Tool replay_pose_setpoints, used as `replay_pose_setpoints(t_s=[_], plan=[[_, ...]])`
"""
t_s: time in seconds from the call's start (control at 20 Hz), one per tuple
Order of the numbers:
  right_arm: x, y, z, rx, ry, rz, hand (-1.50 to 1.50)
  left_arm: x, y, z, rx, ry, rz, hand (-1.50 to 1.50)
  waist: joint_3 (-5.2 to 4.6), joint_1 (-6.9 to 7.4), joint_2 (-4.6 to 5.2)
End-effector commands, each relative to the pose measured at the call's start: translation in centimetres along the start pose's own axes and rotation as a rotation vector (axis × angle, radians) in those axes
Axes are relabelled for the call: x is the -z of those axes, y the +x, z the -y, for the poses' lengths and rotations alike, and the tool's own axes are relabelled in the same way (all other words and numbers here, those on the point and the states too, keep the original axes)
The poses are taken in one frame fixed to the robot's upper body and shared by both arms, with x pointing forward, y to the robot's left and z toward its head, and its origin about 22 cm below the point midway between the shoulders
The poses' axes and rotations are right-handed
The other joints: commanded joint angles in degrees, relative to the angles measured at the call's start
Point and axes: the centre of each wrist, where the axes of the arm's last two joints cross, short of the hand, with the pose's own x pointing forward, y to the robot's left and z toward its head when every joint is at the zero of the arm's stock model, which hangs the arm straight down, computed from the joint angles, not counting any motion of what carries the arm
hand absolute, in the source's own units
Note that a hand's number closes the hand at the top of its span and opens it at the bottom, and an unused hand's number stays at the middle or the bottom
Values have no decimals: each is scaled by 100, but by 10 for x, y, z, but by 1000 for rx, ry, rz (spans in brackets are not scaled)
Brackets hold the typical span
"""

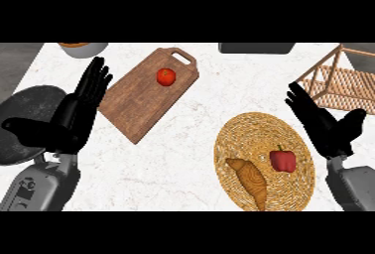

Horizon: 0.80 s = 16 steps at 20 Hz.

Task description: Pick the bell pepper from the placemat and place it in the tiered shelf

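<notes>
A red bell pepper [283, 160] with a green stem lies on the round woven placemat [253, 130], right of centre. My right hand [327, 128] hovers just right of the placemat with straight fingers, open and holding nothing. Behind it at the far right stands the wooden tiered shelf [344, 84]. My left hand [75, 111] is open at the left side, fingers pointing up, resting.
A croissant [250, 181] shares the placemat, left of the pepper. A wooden cutting board [139, 99] with a tomato [166, 76] lies at centre left. A bowl [84, 48] and a dark tray [256, 47] sit at the back edge. A dark round pan [26, 106] sits far left.
</notes>
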Motion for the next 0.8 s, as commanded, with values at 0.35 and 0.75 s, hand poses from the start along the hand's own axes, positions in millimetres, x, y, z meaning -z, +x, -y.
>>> replay_pose_setpoints(t_s=[0.35, 0.75], plan=[[-14, -8, 77, 329, -28, 626, 150, -32, -32, -33, 111, 20, -170, 0, 109, 172, 126], [-39, -62, 75, 614, 396, 802, -150, -35, -31, -34, 106, 21, -158, 0, 132, 162, 85]])
